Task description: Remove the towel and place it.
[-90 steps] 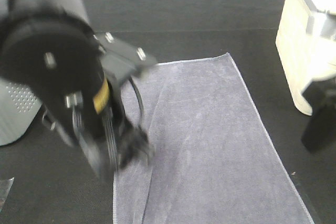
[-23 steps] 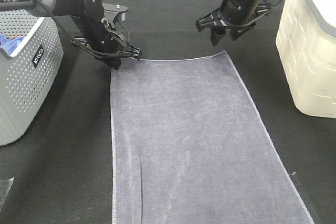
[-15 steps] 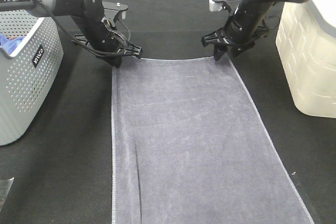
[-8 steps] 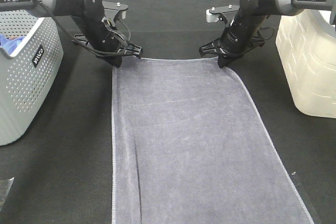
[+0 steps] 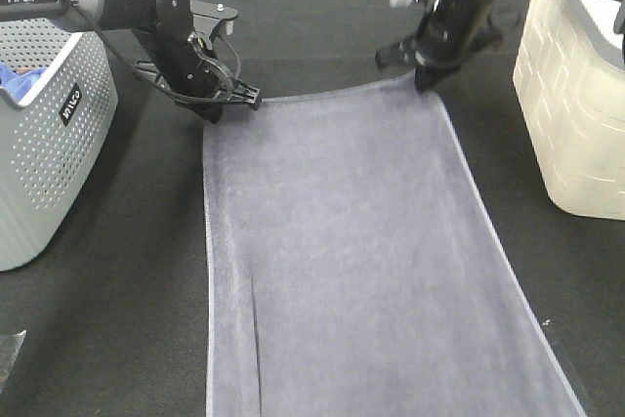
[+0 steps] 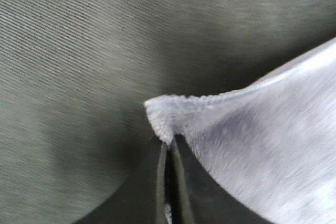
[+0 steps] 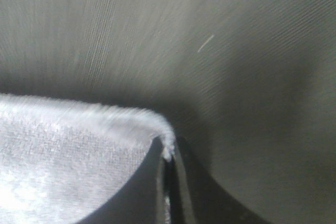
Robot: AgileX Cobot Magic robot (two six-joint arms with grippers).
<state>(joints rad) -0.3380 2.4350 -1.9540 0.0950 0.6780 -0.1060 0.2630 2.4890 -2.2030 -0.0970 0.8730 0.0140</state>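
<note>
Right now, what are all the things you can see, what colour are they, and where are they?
towel: one, greyish-lavender, spread down the middle of the table
basket: one, grey with little holes, at the left edge
cloth: one, bright blue, inside the basket
bin: one, cream, at the right edge
table: one, black, under everything
left gripper: one, black, shut on the towel's far left corner
right gripper: one, black, shut on the towel's far right corner
</note>
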